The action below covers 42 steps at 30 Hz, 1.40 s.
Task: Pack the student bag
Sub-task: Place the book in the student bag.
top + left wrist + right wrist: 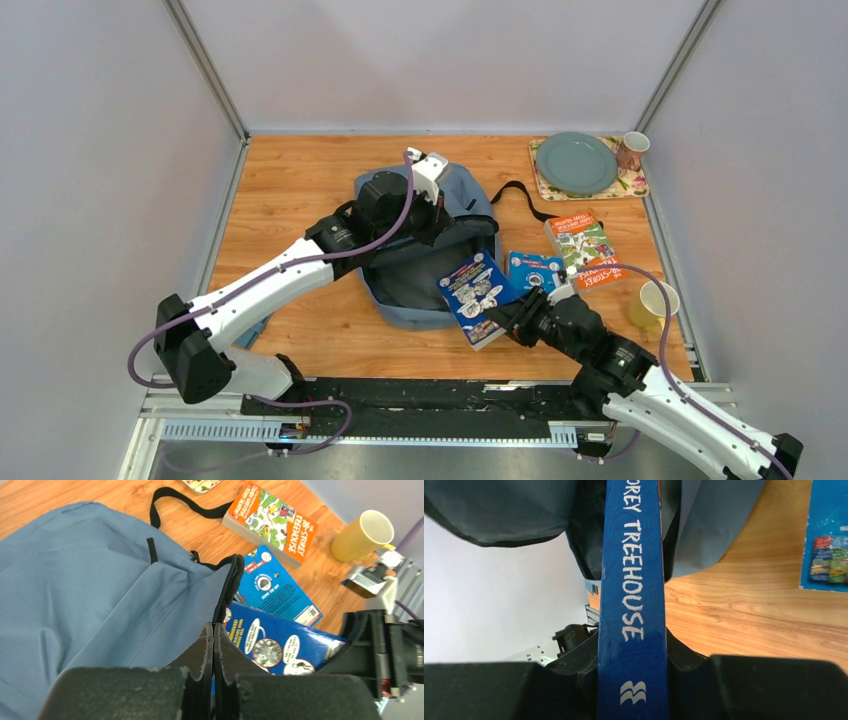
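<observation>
The grey-blue student bag (420, 270) lies mid-table with its dark zip opening facing the front. My left gripper (440, 222) is shut on the zip edge of the bag (100, 590) and holds the opening up. My right gripper (508, 318) is shut on a dark blue Treehouse book (478, 292); its spine (631, 600) runs between my fingers and its far end sits at the bag's mouth (584, 545). The same book (280, 645) shows beside the zip in the left wrist view.
A light blue book (535, 270) and an orange book (583, 248) lie right of the bag. A yellow cup (655, 303) stands near the right edge. A grey plate (577, 163) on a mat and a pink cup (632, 150) stand at the back right.
</observation>
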Tool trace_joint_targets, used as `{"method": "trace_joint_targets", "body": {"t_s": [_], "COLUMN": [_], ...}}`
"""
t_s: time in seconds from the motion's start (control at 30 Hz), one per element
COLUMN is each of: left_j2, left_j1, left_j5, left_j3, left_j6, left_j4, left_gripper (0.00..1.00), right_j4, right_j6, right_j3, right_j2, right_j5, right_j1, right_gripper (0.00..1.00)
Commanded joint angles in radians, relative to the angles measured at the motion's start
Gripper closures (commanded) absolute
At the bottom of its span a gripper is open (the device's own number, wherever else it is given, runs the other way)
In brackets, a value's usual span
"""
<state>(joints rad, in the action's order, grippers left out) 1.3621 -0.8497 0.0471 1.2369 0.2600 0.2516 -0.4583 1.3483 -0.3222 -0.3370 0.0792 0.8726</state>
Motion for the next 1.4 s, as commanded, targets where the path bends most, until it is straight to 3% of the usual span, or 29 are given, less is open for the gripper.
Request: {"method": "trace_joint_targets", "body": {"t_s": [0.0, 0.27, 0.43, 0.57, 0.67, 0.83, 1.0, 1.37], "left_j2": [-0.086, -0.124, -0.086, -0.051, -0.046, -0.047, -0.043, -0.038], "left_j1": [-0.002, -0.02, -0.032, -0.038, -0.043, -0.046, -0.048, -0.049], "left_j5": [0.037, 0.076, 0.062, 0.048, 0.053, 0.037, 0.056, 0.057], "left_j3": [-0.013, -0.065, -0.034, 0.006, 0.018, 0.019, 0.027, 0.079], "left_j6": [0.041, 0.073, 0.102, 0.105, 0.116, 0.125, 0.148, 0.125], "left_j4": [-0.089, -0.156, -0.186, -0.178, -0.169, -0.157, -0.158, -0.138], "left_gripper": [1.0, 1.0, 1.0, 1.0, 1.0, 1.0, 1.0, 1.0], "right_j4": [0.374, 0.671, 0.693, 0.844, 0.955, 0.937, 1.061, 1.588], "right_j6": [0.098, 0.282, 0.362, 0.384, 0.353, 0.33, 0.315, 0.164], "right_j3": [-0.015, 0.052, -0.008, -0.04, -0.049, -0.104, -0.098, -0.193], "right_j2": [-0.071, -0.279, -0.44, -0.571, -0.629, -0.698, -0.79, -1.259], "right_j5": [0.025, 0.025, -0.004, -0.047, -0.013, 0.001, 0.037, 0.083], "right_j1": [0.0, -0.001, -0.003, -0.003, -0.003, -0.018, -0.037, -0.083], "right_gripper": [1.0, 1.0, 1.0, 1.0, 1.0, 1.0, 1.0, 0.97]}}
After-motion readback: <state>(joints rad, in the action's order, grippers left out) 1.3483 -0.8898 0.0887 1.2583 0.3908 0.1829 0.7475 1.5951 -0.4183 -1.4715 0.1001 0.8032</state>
